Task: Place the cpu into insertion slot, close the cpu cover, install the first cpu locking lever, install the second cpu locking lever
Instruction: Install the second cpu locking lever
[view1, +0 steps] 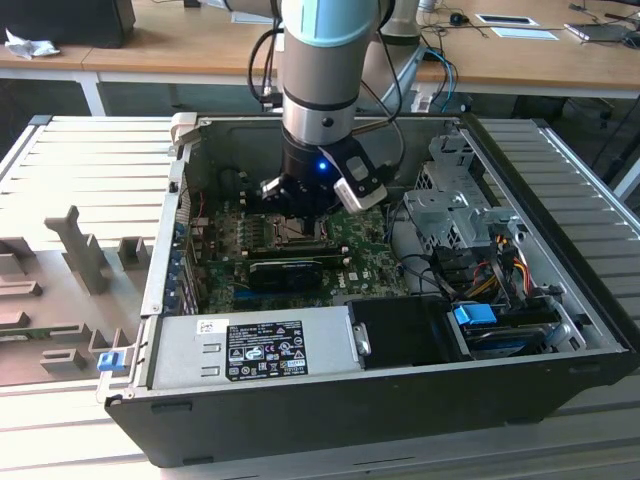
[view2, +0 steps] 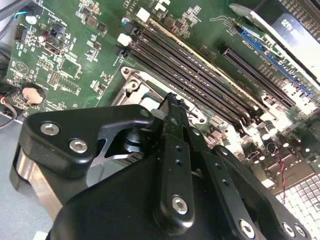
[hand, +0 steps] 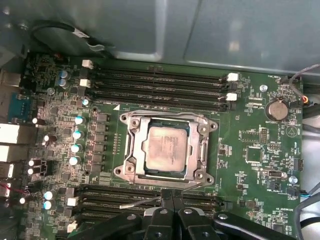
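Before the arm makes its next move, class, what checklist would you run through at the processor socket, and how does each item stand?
1. cpu lying flat in the insertion slot: ok.
2. cpu cover down around the chip: ok.
3. Thin locking lever latched: cannot tell.
4. pincer at the socket edge beside that lever: ok.
5. Memory slots beside the socket unobstructed: ok.
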